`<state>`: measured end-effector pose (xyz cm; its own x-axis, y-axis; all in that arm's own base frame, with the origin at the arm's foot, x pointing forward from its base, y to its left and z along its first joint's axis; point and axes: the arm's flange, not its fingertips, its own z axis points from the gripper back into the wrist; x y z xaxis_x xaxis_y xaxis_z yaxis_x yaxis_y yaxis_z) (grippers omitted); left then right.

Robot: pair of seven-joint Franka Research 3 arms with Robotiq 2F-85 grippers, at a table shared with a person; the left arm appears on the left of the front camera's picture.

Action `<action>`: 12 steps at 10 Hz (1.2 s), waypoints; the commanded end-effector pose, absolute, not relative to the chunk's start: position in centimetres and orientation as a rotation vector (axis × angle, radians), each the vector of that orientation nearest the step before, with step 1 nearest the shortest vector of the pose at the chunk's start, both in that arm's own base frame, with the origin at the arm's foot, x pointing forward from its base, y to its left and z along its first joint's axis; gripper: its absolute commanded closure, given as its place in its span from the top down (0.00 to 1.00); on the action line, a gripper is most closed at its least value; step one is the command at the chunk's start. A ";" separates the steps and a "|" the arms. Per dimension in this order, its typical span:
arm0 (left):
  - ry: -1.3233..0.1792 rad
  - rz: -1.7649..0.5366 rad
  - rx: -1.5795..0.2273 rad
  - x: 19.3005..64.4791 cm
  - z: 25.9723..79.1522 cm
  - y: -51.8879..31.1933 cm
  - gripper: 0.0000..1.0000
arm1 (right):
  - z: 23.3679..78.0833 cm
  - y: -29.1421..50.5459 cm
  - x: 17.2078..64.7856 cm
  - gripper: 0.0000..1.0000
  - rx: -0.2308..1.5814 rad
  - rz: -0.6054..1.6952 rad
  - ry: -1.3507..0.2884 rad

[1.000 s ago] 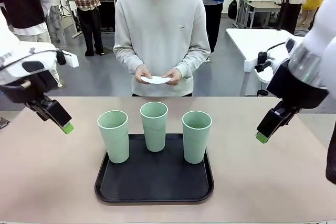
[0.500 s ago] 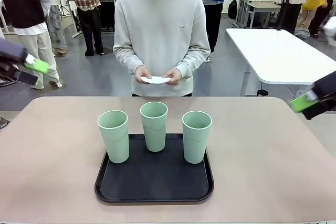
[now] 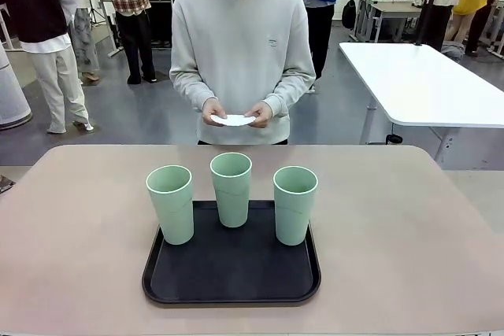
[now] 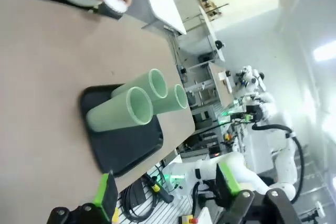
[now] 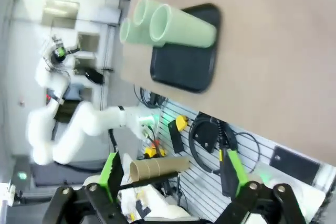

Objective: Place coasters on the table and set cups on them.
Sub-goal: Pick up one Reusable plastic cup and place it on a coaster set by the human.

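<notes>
Jaws apart and empty on your left gripper (image 4: 168, 184) and right gripper (image 5: 171, 174); three cups (image 3: 231, 189) stand in the black tray (image 3: 236, 273); the person (image 3: 242, 45) holds coasters (image 3: 233, 120).

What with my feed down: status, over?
Left end effector open, right end effector open, both empty. Three cups on tray; coasters in person's hands. Nothing blocking.

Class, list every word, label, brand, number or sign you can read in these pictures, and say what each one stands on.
No text here can be read.
Small mark on the chest of the person's pale grey sweatshirt: too small to read.
Three pale mint-green plastic cups, black rounded tray, pinkish-beige tabletop, white paper discs in the person's hands: no print seen.
</notes>
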<state>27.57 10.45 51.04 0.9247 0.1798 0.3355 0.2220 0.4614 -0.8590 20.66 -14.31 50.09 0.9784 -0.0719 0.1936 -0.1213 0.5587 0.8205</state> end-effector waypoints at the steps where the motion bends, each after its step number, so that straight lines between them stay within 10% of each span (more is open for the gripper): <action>1: -0.389 -0.002 -1.090 27.3 50.3 14.8 1.00 | 49.6 -18.8 22.5 1.00 1.001 -0.013 -0.167; 12: -0.402 0.188 -1.052 25.9 48.8 23.3 1.00 | 47.1 -24.5 22.0 1.00 1.013 -0.179 -0.160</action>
<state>25.89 23.45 48.90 0.9093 0.3413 0.2381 0.0396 0.4985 -0.8660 21.98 -24.35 47.28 0.9751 -0.2157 0.0520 0.0707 0.5244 0.8485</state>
